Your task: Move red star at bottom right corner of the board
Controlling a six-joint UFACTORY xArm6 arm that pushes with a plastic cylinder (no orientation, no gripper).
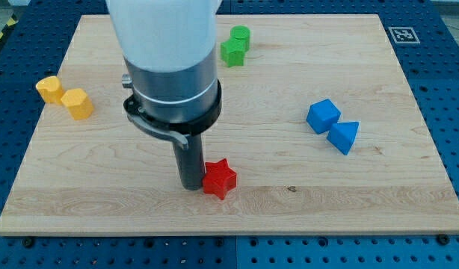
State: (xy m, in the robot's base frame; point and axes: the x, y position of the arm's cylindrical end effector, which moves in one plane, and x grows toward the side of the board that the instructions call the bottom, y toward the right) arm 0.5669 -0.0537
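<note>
**At the lower middle of the board: rod tip against the red star**

At the lower middle of the wooden board, my tip stands on the surface, the dark rod rising straight up into a wide grey and white housing that hides part of the board behind it. The rod has no jaws, so it holds nothing; it can only push. Touching the tip on its right side, toward the view's right, is the red star, lying flat.

The star looks like a small, rigid plastic block, probably light and likely to slide easily on the smooth wood. There is nowhere to grasp it. The useful contact is on its left face, between two of its points, so the push carries it rightward. A star's points probably make it prone to spinning or slipping off the rod if the push is off centre. Its goal, the bottom right corner, lies well to the right of the tip and slightly toward the view's bottom.

Farther right of the tip and higher sit a blue cube and a blue wedge-like block, touching each other. Above the tip, near the view's top, are two green blocks, close together. Far to the left are two yellow blocks, side by side.

No containers are in view; every block rests directly on the board.
</note>
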